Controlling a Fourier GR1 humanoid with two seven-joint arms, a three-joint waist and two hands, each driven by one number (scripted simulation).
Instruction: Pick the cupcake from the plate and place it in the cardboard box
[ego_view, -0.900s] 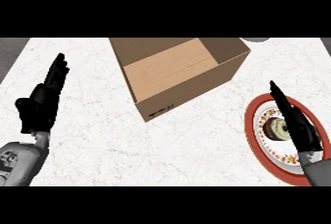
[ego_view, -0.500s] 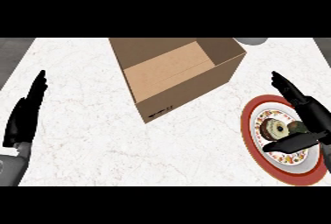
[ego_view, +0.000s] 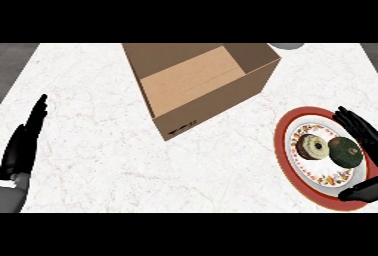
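Black and straight-fingered, the left hand rests open at the counter's left edge, holding nothing. Mid-counter, the cardboard box stands open with only its brown floor showing. At right, the red-rimmed plate carries the cupcake beside a dark round fruit. The right hand spreads open around them, fingers behind, thumb in front, grasping nothing.

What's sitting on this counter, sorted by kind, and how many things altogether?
Cardboard box: 1
Plate: 1
Cupcake: 1
Avocado: 1
Grey object cut off at the top edge: 1
Total: 5
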